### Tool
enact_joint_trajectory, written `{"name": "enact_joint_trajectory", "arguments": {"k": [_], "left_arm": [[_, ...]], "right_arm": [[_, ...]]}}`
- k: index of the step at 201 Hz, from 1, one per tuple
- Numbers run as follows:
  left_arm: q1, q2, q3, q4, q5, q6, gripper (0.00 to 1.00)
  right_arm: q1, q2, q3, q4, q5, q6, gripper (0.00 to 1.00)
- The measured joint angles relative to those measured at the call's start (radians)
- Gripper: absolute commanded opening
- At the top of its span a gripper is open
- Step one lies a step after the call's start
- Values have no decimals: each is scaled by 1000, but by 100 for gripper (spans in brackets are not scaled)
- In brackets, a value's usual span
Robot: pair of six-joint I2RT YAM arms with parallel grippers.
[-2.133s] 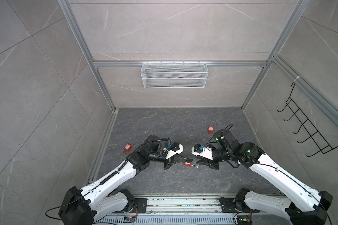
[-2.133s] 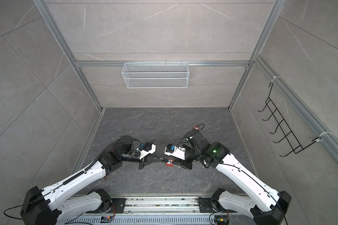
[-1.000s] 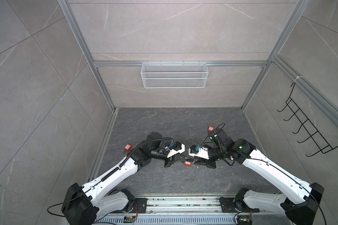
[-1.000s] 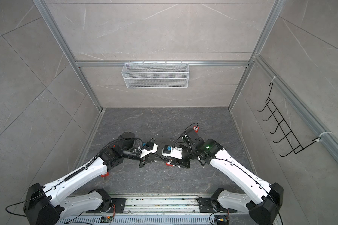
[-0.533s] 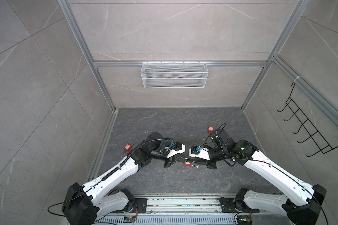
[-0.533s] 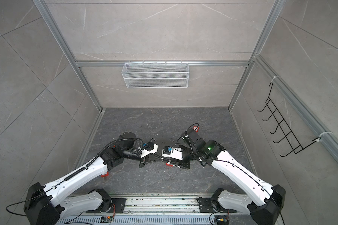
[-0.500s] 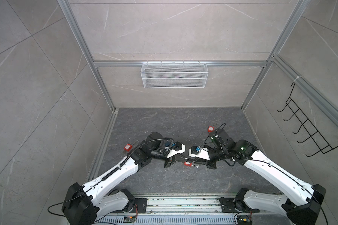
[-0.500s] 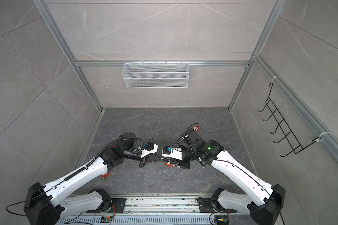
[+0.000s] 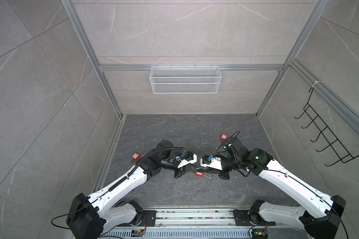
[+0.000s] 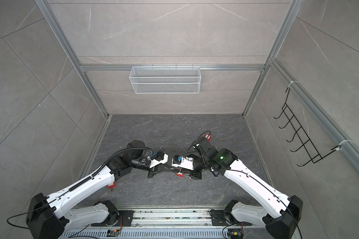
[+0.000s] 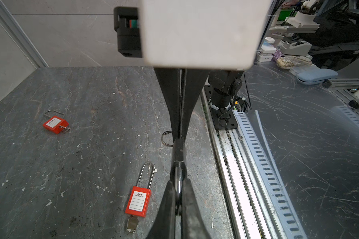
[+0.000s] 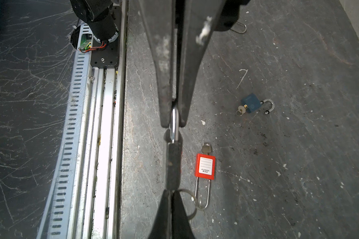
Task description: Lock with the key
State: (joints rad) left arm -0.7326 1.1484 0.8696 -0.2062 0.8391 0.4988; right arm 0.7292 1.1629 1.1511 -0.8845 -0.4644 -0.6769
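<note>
Bimanual lock-handling scene, both top views and both wrist views. The black padlock (image 12: 174, 163) was held edge-on between the two hands, over the middle of the dark stone surface (image 9: 195, 128). The left hand was clenched on its silver shackle (image 12: 174, 132). The right hand was clenched on the opposite end of the body, where a key ring (image 11: 166, 139) hung beside its fingertips. Whether its pads pinched a key or the body itself could not be told.

A long-shackle red padlock (image 11: 138, 200) lay flat on the surface just beside the two hands, a key (image 11: 132, 224) standing in its base. A second red padlock (image 9: 223, 136), shackle open, lay near the right arm's elbow. A third red padlock (image 9: 135, 156) lay near the left arm, towards the left wall. A blue padlock (image 12: 250, 105) with an open shackle and a key in it lay apart from these, on the surface behind the left hand.

A white wire basket (image 9: 184, 79) hung on the back wall and a black hook rack (image 9: 330, 144) on the right wall.
</note>
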Motion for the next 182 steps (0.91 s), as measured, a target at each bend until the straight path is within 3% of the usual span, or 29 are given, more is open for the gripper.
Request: {"name": "enact_joint_trajectory", "arguments": {"k": [40,103,146,182], "left_arm": [[0,11,13,-43,-22,39,0],[67,134,144,-162,-16,137,0],[84,430,475,-457,-112,290,0],[84,648,658,-663,-232,379,0]], "right_arm": [[-9,-17,-52,19,24,3,0],[-169,-50,-225,82,44,53,0],[-214,-62,-262,154,129,148,0],[-245,-100,-303,209,172,215,0]]}}
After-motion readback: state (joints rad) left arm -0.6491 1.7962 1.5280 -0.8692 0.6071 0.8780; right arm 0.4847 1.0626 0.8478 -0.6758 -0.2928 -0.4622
